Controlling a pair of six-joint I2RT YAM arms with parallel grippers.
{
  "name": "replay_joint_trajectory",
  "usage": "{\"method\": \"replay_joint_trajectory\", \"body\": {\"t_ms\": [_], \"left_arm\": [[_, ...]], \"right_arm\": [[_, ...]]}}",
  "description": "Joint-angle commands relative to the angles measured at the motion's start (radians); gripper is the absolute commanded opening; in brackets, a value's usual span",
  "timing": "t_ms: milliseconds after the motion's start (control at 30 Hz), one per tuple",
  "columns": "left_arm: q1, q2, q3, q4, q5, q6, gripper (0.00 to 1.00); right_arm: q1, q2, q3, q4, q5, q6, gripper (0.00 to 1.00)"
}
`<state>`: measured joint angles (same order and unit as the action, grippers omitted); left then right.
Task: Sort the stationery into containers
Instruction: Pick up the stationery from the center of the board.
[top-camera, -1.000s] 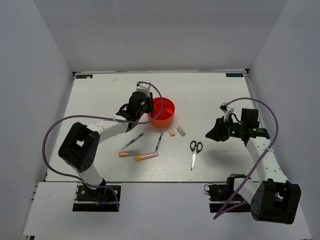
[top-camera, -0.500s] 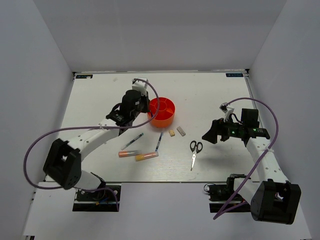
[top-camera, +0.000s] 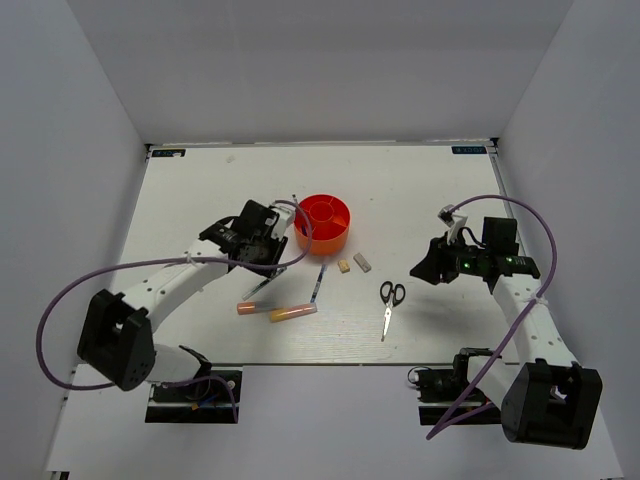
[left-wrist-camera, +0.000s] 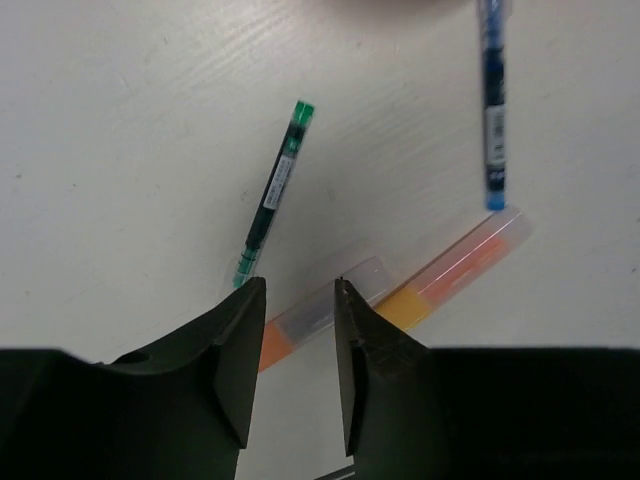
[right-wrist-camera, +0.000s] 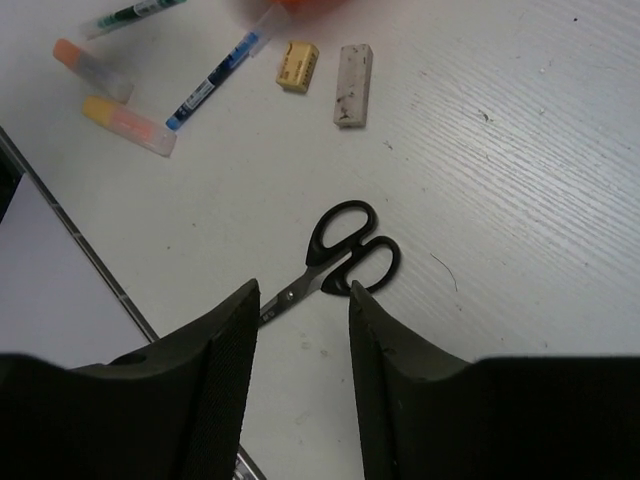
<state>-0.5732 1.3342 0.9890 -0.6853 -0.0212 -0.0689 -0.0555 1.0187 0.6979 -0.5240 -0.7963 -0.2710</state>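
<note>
Near the parted, empty right gripper (right-wrist-camera: 302, 295), black-handled silver scissors (right-wrist-camera: 325, 275); left gripper (left-wrist-camera: 299, 290) likewise agape.

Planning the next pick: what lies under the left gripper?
Below the open left gripper lies an orange-and-clear marker tube, a second tube beside it; the green pen reaches one finger. The fingers cover both tubes' near ends.

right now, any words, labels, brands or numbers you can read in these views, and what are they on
No text here is legible.
green pen: printed white label, too blurred to read.
blue pen: printed white label, too blurred to read.
far-right corner sticker: blue, too small to read.
far-left corner sticker: too small to read.
</note>
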Motion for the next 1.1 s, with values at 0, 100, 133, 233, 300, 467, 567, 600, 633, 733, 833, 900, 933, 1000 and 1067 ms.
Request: {"method": "replay_joint_trajectory", "body": {"t_ms": [0, 100, 133, 233, 300, 467, 567, 600, 633, 733, 833, 900, 933, 1000, 1067], "left_arm": [[0.035, 0.045, -0.003, -0.036, 0.118, 0.061, 0.43], [0.042, 0.072, 0.014, 0.0, 0.176, 0.054, 0.37], [0.045, 0.075, 0.019, 0.012, 0.194, 0.049, 0.37], [0.009, 0.086, 0.023, 0.03, 0.248, 0.057, 0.38], [-0.029, 0.106, 0.025, 0.03, 0.204, 0.061, 0.45], [-0.031, 0.184, 0.045, -0.003, 0.104, 0.1, 0.48], [-0.043, 0.18, 0.039, -0.005, 0.13, 0.101, 0.46], [-0.051, 0.171, 0.036, -0.008, 0.145, 0.103, 0.44], [-0.071, 0.154, 0.033, -0.016, 0.153, 0.113, 0.42], [-0.131, 0.129, 0.019, -0.025, 0.204, 0.124, 0.42], [-0.184, 0.128, 0.005, -0.025, 0.227, 0.15, 0.46], [-0.2, 0.137, 0.005, -0.025, 0.253, 0.158, 0.49], [-0.203, 0.143, 0.008, -0.02, 0.262, 0.156, 0.49], [-0.217, 0.154, 0.01, -0.02, 0.28, 0.159, 0.49], [-0.231, 0.174, 0.011, -0.017, 0.274, 0.159, 0.51]], "right_arm": [[0.003, 0.015, 0.025, -0.01, -0.03, -0.031, 0.44], [0.003, 0.006, 0.022, -0.008, -0.029, -0.039, 0.0], [0.003, 0.001, 0.018, -0.007, -0.029, -0.039, 0.0], [0.003, 0.001, 0.014, -0.002, -0.018, -0.034, 0.29], [0.003, 0.009, 0.021, -0.002, -0.018, -0.036, 0.39], [0.003, 0.017, 0.025, -0.011, -0.026, -0.04, 0.42], [0.002, 0.012, 0.025, -0.011, -0.023, -0.04, 0.42], [0.005, 0.014, 0.026, -0.013, -0.024, -0.04, 0.42], [0.005, 0.014, 0.025, -0.014, -0.023, -0.04, 0.42], [0.003, 0.014, 0.028, -0.018, -0.026, -0.04, 0.42], [0.003, 0.014, 0.029, -0.014, -0.034, -0.042, 0.42], [0.005, 0.018, 0.029, -0.018, -0.037, -0.039, 0.42], [0.005, 0.014, 0.029, -0.019, -0.038, -0.039, 0.42], [0.003, 0.012, 0.028, -0.021, -0.035, -0.039, 0.42], [0.0, 0.009, 0.028, -0.021, -0.035, -0.039, 0.42]]}}
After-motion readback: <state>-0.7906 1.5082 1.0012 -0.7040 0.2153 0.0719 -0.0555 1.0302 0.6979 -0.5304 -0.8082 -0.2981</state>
